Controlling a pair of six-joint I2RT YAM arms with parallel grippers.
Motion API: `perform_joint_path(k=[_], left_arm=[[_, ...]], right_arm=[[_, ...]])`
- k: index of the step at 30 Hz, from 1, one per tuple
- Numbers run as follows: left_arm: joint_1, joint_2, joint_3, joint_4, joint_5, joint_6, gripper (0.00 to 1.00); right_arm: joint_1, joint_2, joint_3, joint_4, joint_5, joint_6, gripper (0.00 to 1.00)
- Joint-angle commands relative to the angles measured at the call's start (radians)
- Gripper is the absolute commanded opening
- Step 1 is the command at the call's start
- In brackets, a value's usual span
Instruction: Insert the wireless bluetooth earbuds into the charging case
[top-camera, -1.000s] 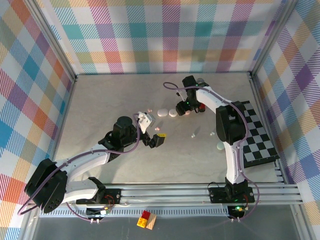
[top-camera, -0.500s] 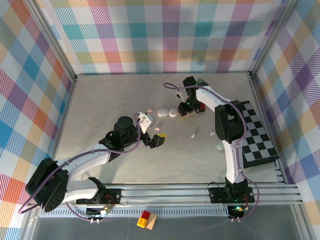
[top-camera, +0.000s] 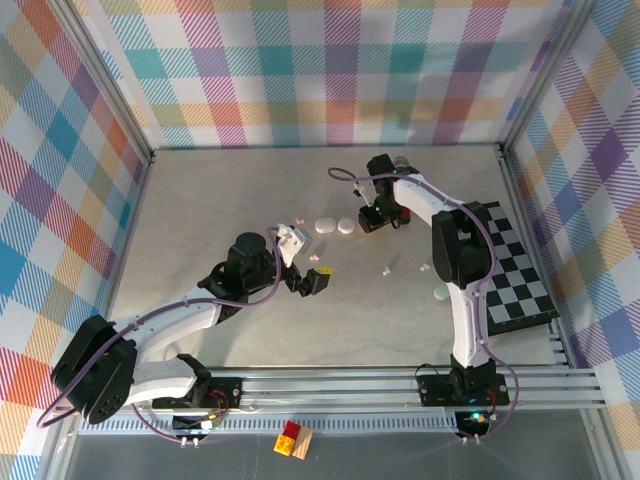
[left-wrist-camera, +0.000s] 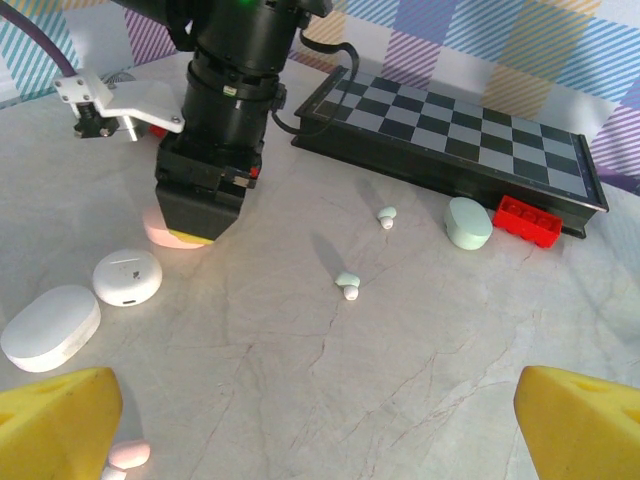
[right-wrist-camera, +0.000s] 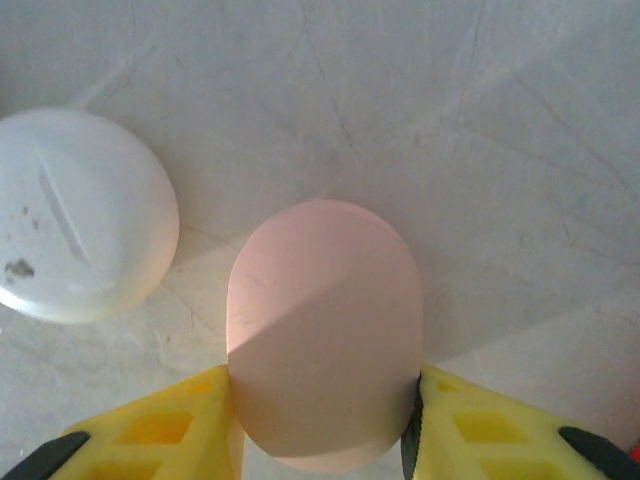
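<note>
On the far left of my left-wrist feed a smooth white oblong case (left-wrist-camera: 50, 325) lies on the pale desk (left-wrist-camera: 420, 380), whose stone-look top is threaded with fine cracks. Just beside it sits a round white case (left-wrist-camera: 127, 277) with a small dark mark on its lid. My left hand (left-wrist-camera: 320, 430) is spread wide and holds nothing. Its yellow fingertips (left-wrist-camera: 55, 420) are cut off at the bottom corners, and a small pink piece (left-wrist-camera: 128, 455) by the left one is too clipped for me to identify. Next along, my right hand (right-wrist-camera: 325, 440) has its yellow pads pressed against both flanks of a matte pink case (right-wrist-camera: 325, 330), a rounded pebble shape resting on the desk. From the left wrist view most of that case is hidden under the black hand body. Further right, two earbuds lie loose on bare desk, well apart from every case. Each is mint-tinted (left-wrist-camera: 348, 285) with a white tip, and both are too tiny for me to read their stems. Beyond them are a mint pebble case (left-wrist-camera: 468, 222), a red studded brick (left-wrist-camera: 525, 220), and a glossy checkerboard (left-wrist-camera: 450, 140).
</note>
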Motion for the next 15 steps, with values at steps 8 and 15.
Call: perform_joint_path(k=[8,15], left_arm=[[0.020,-0.029,0.046,-0.046,0.072,0.022,1.00],[0.020,-0.009,0.078,-0.057,0.144,0.059,0.97]], right_arm=[[-0.003,-0.383,-0.321,0.157,-0.133,-0.033,0.39],[-0.001,-0.717,-0.544,0.183,-0.300,-0.031,0.32]])
